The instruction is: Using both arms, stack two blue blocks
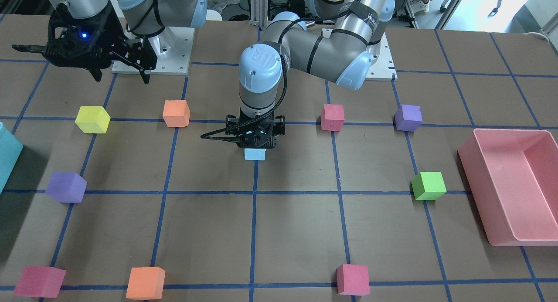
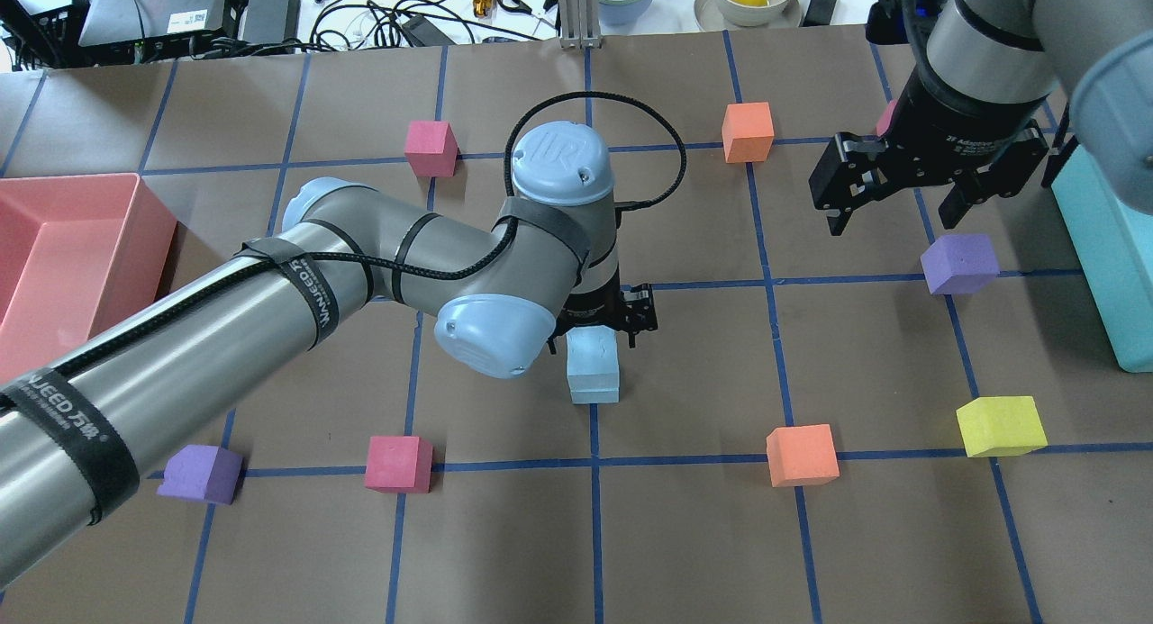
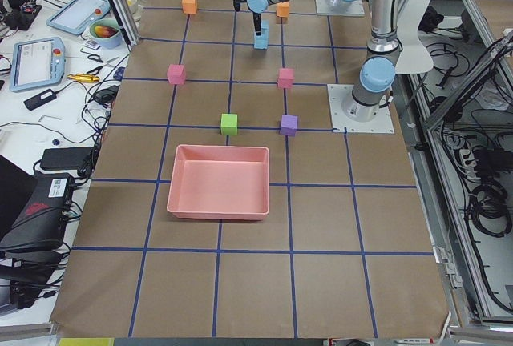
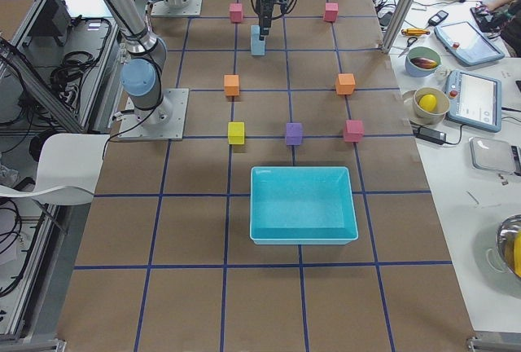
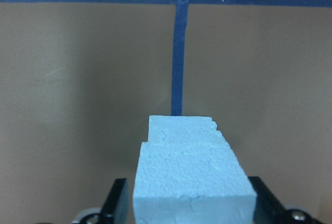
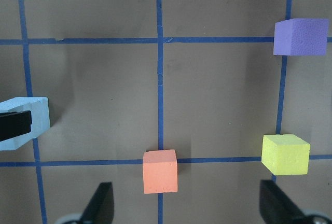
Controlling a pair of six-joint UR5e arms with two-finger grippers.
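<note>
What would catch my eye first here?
The left gripper at mid-table, open over the top block of a pale blue two-block stack, with the bottom block under it. The right gripper hangs open off to the side. Bright cubes dot the table between a pink bin and a teal bin.

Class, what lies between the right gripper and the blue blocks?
Only bare table with blue tape lines separates the right gripper and blue blocks, overhead view.
</note>
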